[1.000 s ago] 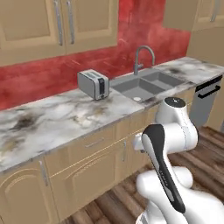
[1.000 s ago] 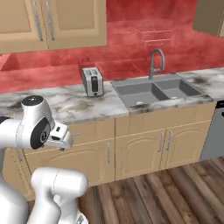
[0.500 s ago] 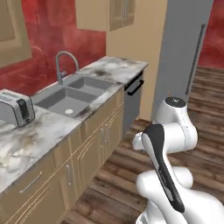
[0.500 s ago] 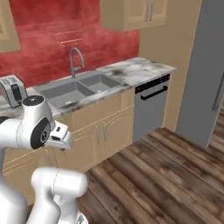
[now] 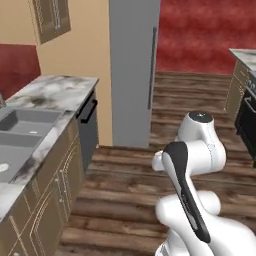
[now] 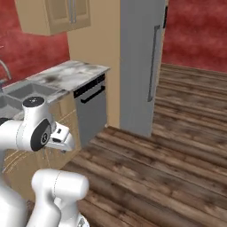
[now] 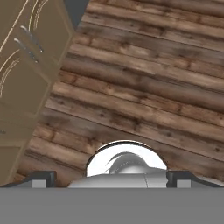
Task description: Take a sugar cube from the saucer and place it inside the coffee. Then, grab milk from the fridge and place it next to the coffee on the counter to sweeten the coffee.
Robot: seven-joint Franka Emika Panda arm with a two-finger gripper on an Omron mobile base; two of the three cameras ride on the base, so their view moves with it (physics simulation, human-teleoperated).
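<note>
I had the base facing the fridge (image 5: pixel 134 70) — its tall grey door was shut, with the long dark handle (image 5: pixel 151 67) running down it. To the left ran the counter (image 5: pixel 55 89), its marble end just beside the tan wall panel that stood against the fridge, with a dark dishwasher front (image 6: pixel 91 113) under it and the sink (image 5: pixel 20 131) further along.

The arm was folded close over the base. In the hand view the gripper (image 7: pixel 110 178) pointed down at the wooden floor (image 7: pixel 144 87), its two dark tips spread wide at the bottom corners with nothing between them. In the right base view I could make out the hand only as a pale block by the arm's elbow, so I wouldn't read its jaws from there.

I judged we were on the second half of the job: fetching the milk. No mug, saucer or carton was visible, so I couldn't say from these views how the sugar step stood, and the milk was presumably behind that closed door.

The next move, as I saw it, called for getting close enough to reach the handle, raising the hand from its downward pose and turning it so the open jaws could straddle the bar — then pulling the door round with room left for its swing.
</note>
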